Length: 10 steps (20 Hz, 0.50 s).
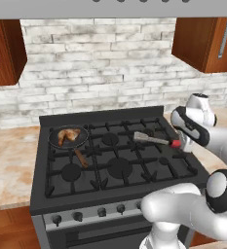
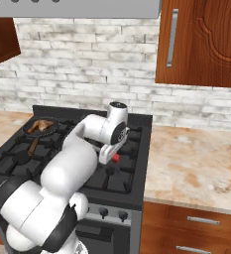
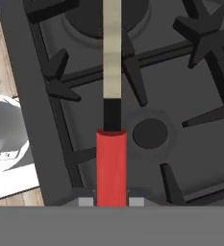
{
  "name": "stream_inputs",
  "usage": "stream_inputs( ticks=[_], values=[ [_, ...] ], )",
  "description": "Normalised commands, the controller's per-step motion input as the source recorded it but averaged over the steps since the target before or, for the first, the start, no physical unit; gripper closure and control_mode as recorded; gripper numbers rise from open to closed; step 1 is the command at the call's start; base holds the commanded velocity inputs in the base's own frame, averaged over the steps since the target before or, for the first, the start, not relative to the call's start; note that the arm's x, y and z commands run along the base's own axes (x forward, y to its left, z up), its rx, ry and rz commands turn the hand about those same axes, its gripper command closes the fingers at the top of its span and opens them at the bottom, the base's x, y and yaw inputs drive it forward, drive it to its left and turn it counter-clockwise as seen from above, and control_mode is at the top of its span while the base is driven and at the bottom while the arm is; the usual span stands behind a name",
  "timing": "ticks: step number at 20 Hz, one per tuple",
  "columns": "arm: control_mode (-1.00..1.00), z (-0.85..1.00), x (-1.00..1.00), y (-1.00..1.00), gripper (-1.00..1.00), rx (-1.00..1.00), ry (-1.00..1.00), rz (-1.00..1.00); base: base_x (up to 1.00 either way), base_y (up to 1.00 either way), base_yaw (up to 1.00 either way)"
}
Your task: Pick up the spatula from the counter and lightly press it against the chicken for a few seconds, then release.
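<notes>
While its jaws clamp tight on the red handle, gripper holds spatula roughly level over the stove's right-front area, blade toward stove centre. Chicken sits in frying pan on stove's left-rear burner, well apart from blade.

A home kitchen is being shown. A black gas stove with cast grates and front knobs is being flanked by speckled stone counters. A whitewashed brick backsplash is being carried along the wall behind it. Wooden wall cabinets with metal handles are being hung above, and a grey hood over the burners. Chicken is being held in a pan on a rear burner, and wooden drawers are being seen below the counter.
</notes>
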Motion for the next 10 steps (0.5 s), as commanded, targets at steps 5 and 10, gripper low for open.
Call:
stream_inputs(
  ticks=[5, 10],
  values=[
    [-1.00, 0.05, 0.29, 0.55, 1.00, -0.10, 0.13, 0.00, 0.00, 0.00, 0.00],
    [-1.00, 0.06, 0.12, 0.41, 1.00, 0.00, 0.01, 0.00, 0.00, 0.00, 0.00]
  ],
)
